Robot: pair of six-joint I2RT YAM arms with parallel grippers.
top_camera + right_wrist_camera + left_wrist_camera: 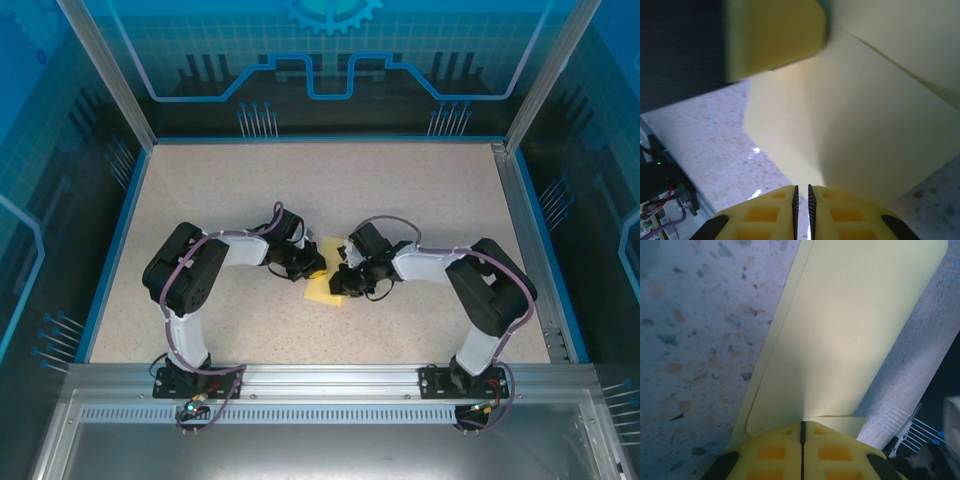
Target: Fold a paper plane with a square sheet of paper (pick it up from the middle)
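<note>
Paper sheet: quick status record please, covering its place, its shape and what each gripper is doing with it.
sheet: pale yellow, folded, layers overlapping
left gripper: shut on one edge of the sheet
right gripper: part open at another edge
place: between the two grippers, around the middle of the speckled table

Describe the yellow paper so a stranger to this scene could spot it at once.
On the speckled beige table inside the blue-walled enclosure, look to the middle, where the left gripper and right gripper meet. The pale yellow paper is pinched by the left gripper only, partly folded into layers. It is the one thin, flat sheet among bulky black arms.
</note>
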